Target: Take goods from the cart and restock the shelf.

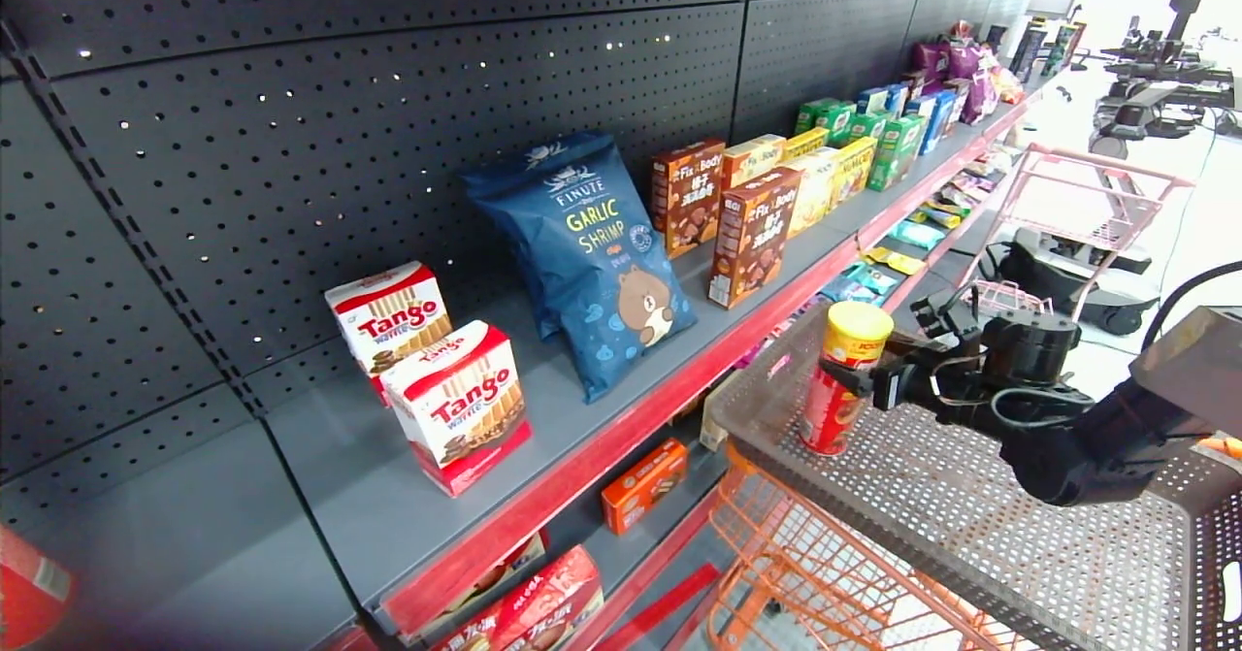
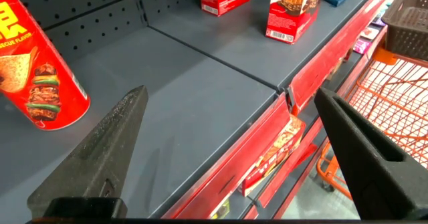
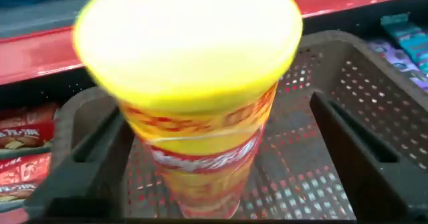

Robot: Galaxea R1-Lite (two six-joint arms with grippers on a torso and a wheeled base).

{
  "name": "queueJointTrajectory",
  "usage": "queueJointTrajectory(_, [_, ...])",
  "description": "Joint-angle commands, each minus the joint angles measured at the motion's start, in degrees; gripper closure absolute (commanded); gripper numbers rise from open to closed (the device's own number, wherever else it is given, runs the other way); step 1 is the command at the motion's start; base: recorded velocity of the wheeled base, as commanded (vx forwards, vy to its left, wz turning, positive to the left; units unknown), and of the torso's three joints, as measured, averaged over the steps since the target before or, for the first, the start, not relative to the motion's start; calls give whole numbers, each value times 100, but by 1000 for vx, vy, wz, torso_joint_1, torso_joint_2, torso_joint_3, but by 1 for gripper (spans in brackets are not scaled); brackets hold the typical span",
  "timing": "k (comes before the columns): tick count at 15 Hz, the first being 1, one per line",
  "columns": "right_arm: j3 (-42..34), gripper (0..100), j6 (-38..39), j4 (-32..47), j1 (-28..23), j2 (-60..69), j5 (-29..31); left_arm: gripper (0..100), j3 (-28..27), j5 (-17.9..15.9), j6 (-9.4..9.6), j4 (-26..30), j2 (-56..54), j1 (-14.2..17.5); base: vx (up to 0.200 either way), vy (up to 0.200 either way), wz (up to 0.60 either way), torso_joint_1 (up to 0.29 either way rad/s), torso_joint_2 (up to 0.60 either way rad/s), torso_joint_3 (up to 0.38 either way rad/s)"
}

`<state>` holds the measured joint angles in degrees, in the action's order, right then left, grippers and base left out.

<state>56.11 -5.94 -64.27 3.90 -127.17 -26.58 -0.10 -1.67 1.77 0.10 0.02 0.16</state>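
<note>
The chip can (image 1: 842, 379), red with a yellow lid, stands upright on the grey perforated basket (image 1: 970, 525) that tops the orange cart (image 1: 825, 583), at about four o'clock in the head view. The right gripper (image 1: 864, 365) is level with the can's upper half. Its fingers (image 3: 361, 157) are spread, one on each side of the can (image 3: 194, 117), with a gap visible at one side, so the can is straddled rather than pinched.

Across the red-edged front lip at ten o'clock from the can lies the grey shelf (image 1: 388, 496). On it stand two red-and-white wafer boxes (image 1: 461, 404). A blue snack bag (image 1: 592, 253) leans against the pegboard at one o'clock from them, and brown boxes (image 1: 752, 234) come further along.

The left gripper (image 2: 231, 95) hangs over a bare stretch of the shelf (image 2: 200, 83), its fingers (image 2: 100, 157) wide apart and holding nothing. Just beside it on the shelf stands a second red can (image 2: 37, 70), at eight o'clock in the head view (image 1: 29, 583).
</note>
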Motion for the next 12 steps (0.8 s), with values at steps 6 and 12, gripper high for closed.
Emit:
queueJointTrajectory(6, [849, 0, 5, 248, 225, -545, -23, 0, 1, 0, -1, -1, -2, 2, 0, 0, 0, 0, 0, 0])
queueJointTrajectory(12, [1763, 100, 14, 661, 331, -906, -23, 0, 1, 0, -1, -1, -2, 2, 0, 0, 0, 0, 0, 0])
